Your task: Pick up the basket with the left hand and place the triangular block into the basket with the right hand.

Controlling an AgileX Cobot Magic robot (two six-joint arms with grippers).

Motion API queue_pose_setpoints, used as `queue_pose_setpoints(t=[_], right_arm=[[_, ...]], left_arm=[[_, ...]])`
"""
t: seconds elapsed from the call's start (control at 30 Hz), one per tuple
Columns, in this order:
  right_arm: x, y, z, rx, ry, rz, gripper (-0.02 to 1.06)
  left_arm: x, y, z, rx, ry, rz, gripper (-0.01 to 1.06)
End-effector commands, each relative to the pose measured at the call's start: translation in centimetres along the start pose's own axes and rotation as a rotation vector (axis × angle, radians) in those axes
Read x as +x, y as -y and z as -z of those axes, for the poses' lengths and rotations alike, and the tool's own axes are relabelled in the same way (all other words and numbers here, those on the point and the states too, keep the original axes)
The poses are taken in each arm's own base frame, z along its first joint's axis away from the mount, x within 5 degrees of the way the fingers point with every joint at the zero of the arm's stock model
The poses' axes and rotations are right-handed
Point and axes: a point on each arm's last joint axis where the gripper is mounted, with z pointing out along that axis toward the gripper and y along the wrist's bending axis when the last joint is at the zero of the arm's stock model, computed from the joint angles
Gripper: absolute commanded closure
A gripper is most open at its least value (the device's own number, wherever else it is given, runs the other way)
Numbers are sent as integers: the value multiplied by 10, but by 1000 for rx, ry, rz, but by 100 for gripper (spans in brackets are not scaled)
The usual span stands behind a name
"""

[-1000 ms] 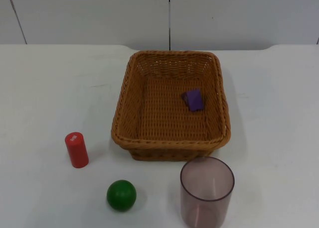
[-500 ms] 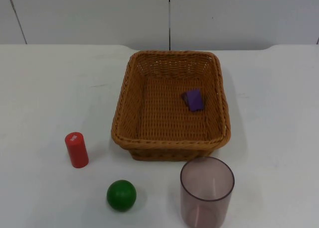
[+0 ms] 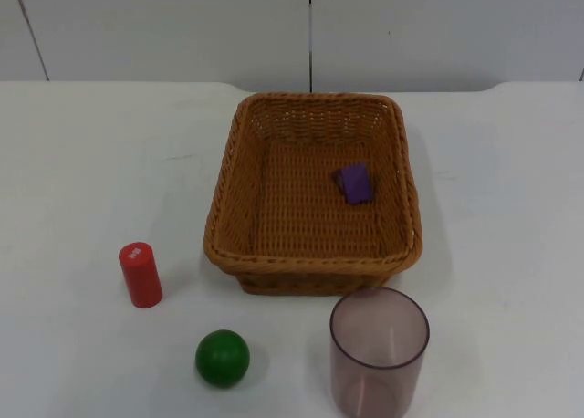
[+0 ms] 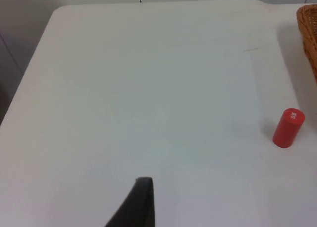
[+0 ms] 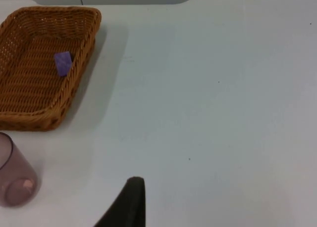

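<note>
You are seeing one fingertip of the left gripper [image 4: 141, 202] and one of the right gripper [image 5: 130, 202] over bare table [image 3: 82, 162]; neither grip state is showing. The purple block [image 3: 353, 182] is lying in the basket [image 3: 239, 254], which is sitting on the table behind the cup [image 3: 379, 352], with the red cylinder [image 3: 140, 274] and green ball [image 3: 222, 358] apart at its left.

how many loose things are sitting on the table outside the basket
3: a red cylinder left of the basket, a green ball in front of it, and a clear cup at the basket's front right. Nothing seems hidden.
</note>
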Motion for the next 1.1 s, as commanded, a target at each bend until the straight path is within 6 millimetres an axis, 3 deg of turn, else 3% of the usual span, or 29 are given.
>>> queue_pose_setpoints(t=[0.0, 1.07], right_arm=[[-1, 0, 1, -6, 16, 1, 0], [-1, 0, 1, -5, 17, -7, 0]], left_arm=[[1, 0, -1, 7, 0, -4, 0], [1, 0, -1, 1, 0, -6, 0]])
